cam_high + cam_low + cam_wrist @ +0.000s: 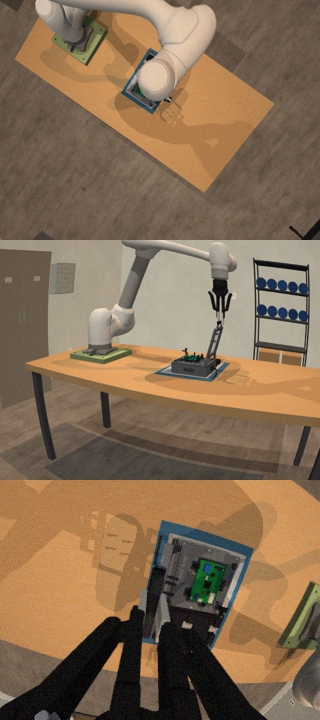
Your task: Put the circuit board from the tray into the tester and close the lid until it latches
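End effector (219, 320) pinched narrow on handle of raised lid (214, 343), gripped there to swing it down onto latch. Green board (207, 582) already in tester (192, 367) on desk (129, 384), face up; pin seating unclear.

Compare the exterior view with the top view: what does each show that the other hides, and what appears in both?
Exterior only: the pincer shut on the handle at the upper end of the raised lid, the hook, and a shelf rack by the wall.
Top only: the full outline of the table, while the arm's wrist covers the pincer and the lid.
Both: the green board in the tester, the blue mat and the green base plate.
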